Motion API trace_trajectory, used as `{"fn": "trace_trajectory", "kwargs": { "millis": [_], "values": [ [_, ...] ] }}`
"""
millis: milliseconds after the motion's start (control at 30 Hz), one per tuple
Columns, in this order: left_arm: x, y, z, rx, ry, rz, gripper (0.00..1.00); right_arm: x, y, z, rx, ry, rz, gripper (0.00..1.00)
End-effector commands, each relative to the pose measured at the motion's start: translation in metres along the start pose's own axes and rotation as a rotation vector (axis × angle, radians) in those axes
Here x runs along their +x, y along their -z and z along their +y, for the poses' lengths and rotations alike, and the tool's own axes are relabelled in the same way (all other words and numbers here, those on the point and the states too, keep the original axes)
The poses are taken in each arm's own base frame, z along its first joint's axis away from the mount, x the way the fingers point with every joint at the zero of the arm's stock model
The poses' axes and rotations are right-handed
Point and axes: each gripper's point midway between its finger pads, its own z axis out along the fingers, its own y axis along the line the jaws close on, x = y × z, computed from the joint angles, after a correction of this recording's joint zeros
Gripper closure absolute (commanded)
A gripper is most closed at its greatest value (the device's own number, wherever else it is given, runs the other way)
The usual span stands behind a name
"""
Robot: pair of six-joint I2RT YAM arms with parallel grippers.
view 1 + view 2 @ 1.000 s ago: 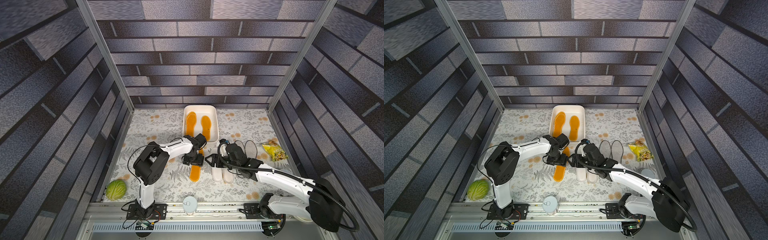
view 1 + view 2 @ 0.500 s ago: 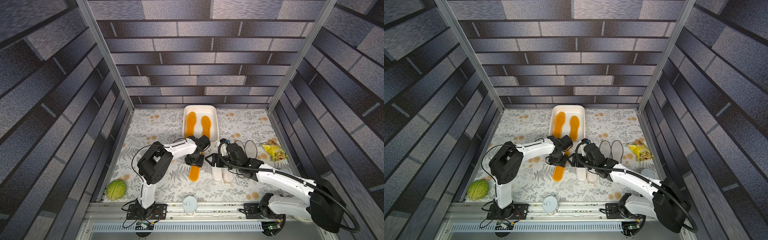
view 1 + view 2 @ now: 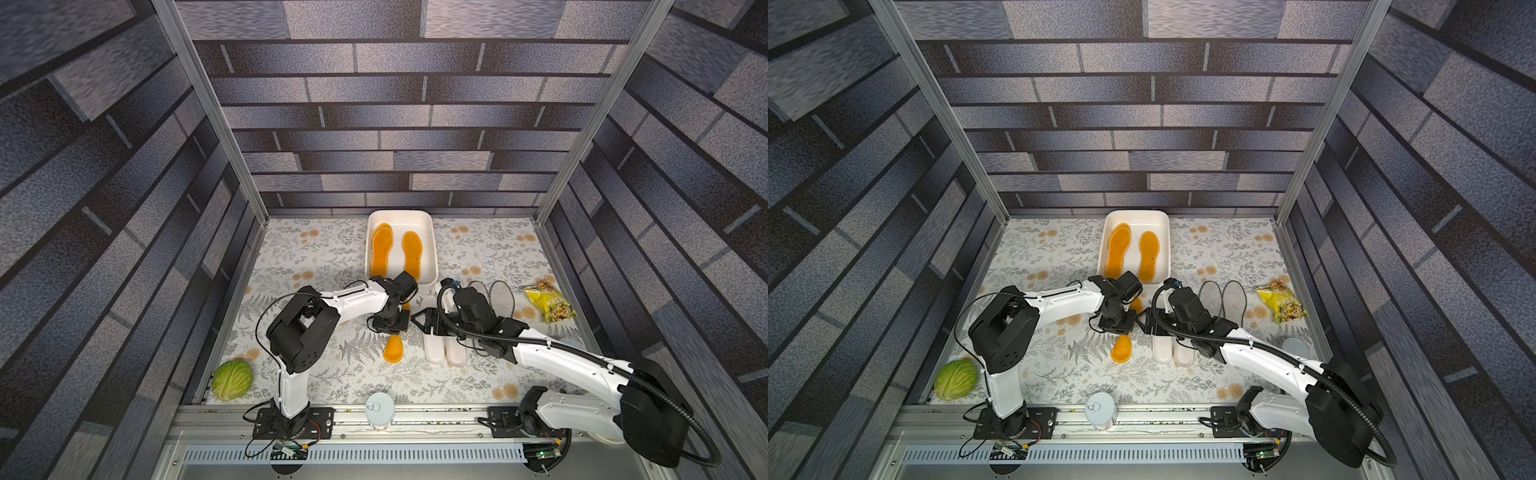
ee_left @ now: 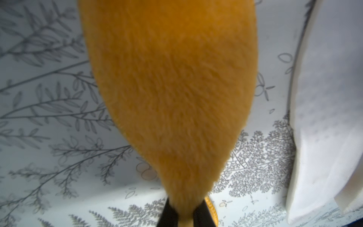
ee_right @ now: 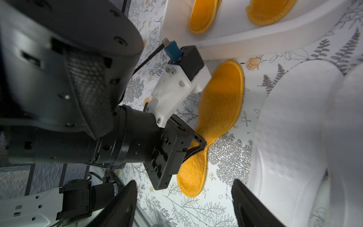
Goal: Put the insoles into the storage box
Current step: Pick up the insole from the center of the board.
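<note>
My left gripper is shut on the narrow middle of an orange insole, which bunches between the fingers. Both ends of this insole still touch the cloth. The white storage box at the back holds three more orange insoles. Two white insoles lie side by side just right of the held one. My right gripper hovers open over them, with nothing between its jaws. Two grey insoles lie behind the right arm.
A green cabbage sits at the front left corner. A tin can stands at the front edge in the middle. A yellow snack bag lies at the right. The two arms' wrists are close together.
My left gripper has closed on the orange insole's middle and pinched it together. The left elbow has shifted a little. The right arm has stayed put.
</note>
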Motion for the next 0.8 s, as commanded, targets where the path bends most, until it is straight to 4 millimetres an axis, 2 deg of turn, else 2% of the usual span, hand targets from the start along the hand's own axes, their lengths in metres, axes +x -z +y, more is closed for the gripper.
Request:
{"fn": "trace_trajectory", "kwargs": {
  "millis": [0,267,467,633,767],
  "values": [
    [-0.001,0.007,0.009,0.028,0.058,-0.012,0.94,-0.002,0.005,0.006,-0.029,0.015,-0.002,0.23],
    [-0.022,0.079,-0.013,0.201,0.062,-0.194,0.92,-0.005,0.009,0.013,-0.061,0.014,-0.014,0.23],
    [-0.029,0.130,-0.026,0.286,0.060,-0.320,0.92,-0.020,0.012,0.034,-0.141,-0.013,-0.053,0.24],
    [-0.028,0.144,-0.028,0.277,0.050,-0.362,0.91,-0.040,0.012,0.058,-0.209,-0.019,-0.084,0.24],
    [-0.024,0.146,-0.028,0.254,0.041,-0.381,0.91,-0.056,0.009,0.065,-0.181,-0.042,-0.103,0.24]
  ]
}}
